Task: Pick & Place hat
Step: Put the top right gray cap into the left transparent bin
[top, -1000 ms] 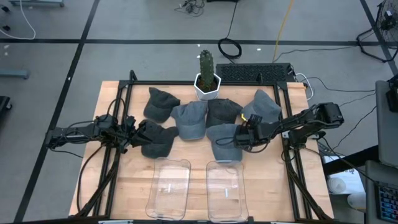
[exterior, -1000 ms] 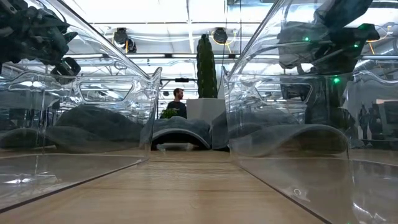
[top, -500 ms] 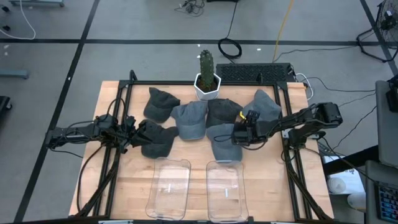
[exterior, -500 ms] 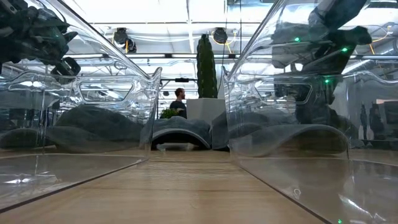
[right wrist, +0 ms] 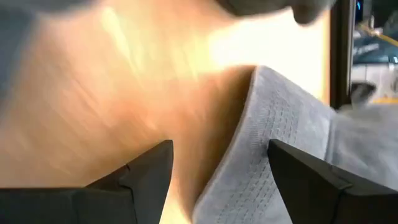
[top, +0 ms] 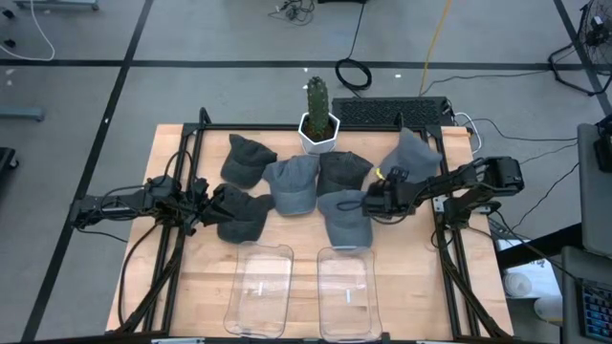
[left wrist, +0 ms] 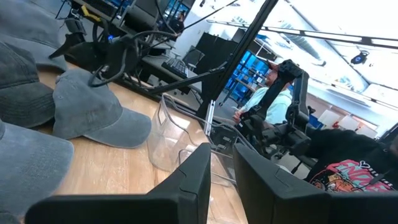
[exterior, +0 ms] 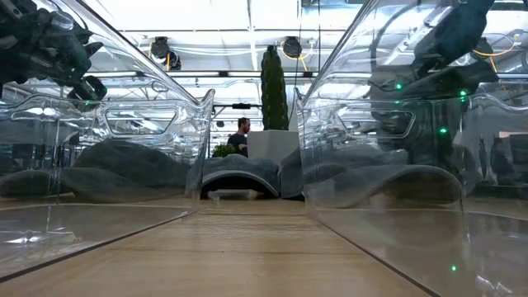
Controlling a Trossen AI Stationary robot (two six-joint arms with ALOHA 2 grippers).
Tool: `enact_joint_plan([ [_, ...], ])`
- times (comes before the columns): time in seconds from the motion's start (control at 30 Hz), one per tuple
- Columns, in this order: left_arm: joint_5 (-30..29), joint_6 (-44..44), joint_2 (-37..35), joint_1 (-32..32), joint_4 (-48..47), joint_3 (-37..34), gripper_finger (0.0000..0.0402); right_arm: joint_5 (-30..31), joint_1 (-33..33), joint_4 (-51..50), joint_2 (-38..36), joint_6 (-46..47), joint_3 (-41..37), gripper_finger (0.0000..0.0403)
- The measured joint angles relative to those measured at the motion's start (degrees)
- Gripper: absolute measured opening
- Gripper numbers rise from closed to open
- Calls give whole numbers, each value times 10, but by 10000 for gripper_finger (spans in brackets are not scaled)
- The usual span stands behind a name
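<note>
Right gripper [top: 375,202] is hovering wide open around a gray cap's brim [right wrist: 249,155]; left gripper [top: 203,204] is waiting, fingers narrowly apart.

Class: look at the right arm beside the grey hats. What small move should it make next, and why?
Probably close its fingers. The right gripper sits low at the grey hat at the back right, and the right wrist view shows the fingers open with a hat brim between them. The left gripper waits by the dark hat.
</note>
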Motion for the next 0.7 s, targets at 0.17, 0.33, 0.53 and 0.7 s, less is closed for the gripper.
enact_joint_plan([
  [0.17, 0, 0, 0, 0, 0, 0, 76, 34, -1, -44, -1, 58, 0, 251],
  [0.33, 0, 0, 0, 0, 0, 0, 76, 63, -5, -62, -3, 90, 1, 251],
  [0.53, 0, 0, 0, 0, 0, 0, 76, 58, -36, -85, -4, 127, 1, 242],
  [0.7, 0, 0, 0, 0, 0, 0, 76, 53, -58, -90, -4, 139, 1, 158],
])
